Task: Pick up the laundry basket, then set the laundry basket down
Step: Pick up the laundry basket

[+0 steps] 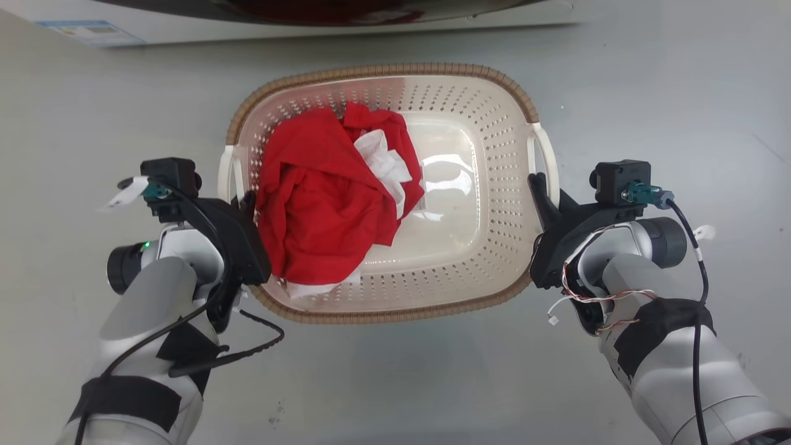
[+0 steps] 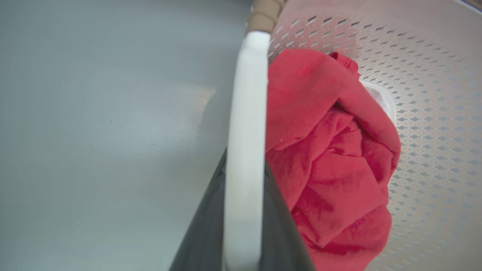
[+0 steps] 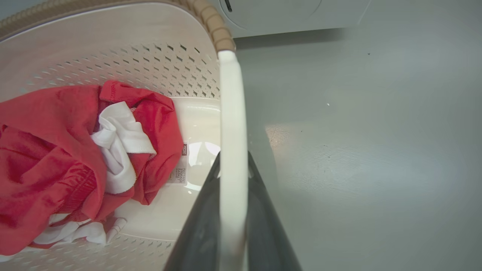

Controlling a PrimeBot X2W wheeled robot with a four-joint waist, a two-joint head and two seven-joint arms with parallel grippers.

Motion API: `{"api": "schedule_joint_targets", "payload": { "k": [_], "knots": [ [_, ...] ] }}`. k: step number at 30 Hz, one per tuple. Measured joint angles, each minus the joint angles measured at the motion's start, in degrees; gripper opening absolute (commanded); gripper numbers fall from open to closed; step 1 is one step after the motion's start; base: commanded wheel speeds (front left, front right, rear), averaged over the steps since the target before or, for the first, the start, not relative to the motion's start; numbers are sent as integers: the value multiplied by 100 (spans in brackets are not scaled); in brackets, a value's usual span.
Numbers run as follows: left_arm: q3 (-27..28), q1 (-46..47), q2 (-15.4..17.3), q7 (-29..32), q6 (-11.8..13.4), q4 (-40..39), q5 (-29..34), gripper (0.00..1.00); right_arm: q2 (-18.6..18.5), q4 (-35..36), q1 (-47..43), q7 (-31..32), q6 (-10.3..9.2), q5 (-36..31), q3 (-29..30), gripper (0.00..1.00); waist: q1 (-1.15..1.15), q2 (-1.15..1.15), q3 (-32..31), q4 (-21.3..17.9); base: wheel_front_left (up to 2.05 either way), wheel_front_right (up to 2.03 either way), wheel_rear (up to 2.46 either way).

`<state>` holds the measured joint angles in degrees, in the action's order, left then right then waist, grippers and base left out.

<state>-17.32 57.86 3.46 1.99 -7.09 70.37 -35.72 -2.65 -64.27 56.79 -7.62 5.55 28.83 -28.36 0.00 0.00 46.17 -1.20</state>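
Floor [image 1: 649,93]: grey, smooth. Washing machine [image 1: 247,28]: white front along far edge of floor. Laundry basket [image 1: 469,247]: cream, perforated walls, brown rim, just before machine, between both arms. Cannot tell if it rests on floor or hangs above it. Red garment [image 1: 321,198]: bunched in basket's left half, white cloth [image 1: 386,164] tucked in its folds. Left gripper [image 1: 238,198]: closed on white left handle [image 1: 225,176], dark finger either side. Right gripper [image 1: 544,185]: clamped likewise on right handle [image 1: 547,164].
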Motion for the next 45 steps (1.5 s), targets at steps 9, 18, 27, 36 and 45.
{"api": "schedule_joint_targets", "payload": {
  "k": [9, 18, 27, 36, 45],
  "knots": [
    [-3, -292, -99, 152, -7, 163, -56, 0, 49, -318, -187, 135, 52, 194, -27, 0, 0, 0, -574, 14, 0, 0, 0],
    [-3, -642, -135, 369, -48, 270, -234, 0, 73, -467, -504, 379, 101, 458, -146, 0, -1, 0, -1227, -1, 0, 0, 0],
    [-5, -933, -178, 555, -48, 332, -290, 0, 90, -577, -840, 641, 111, 699, -212, 0, -1, -1, -1760, -37, 0, 0, 0],
    [2, -1291, -208, 745, -49, 363, -358, 0, 101, -634, -1200, 900, 136, 892, -287, 0, -1, 0, -2317, -71, 0, 0, 0],
    [9, -1657, -236, 938, -49, 386, -414, 0, 127, -731, -1538, 1134, 152, 1045, -308, 0, -1, -1, -2921, -90, 0, 0, 0]
  ]
}}
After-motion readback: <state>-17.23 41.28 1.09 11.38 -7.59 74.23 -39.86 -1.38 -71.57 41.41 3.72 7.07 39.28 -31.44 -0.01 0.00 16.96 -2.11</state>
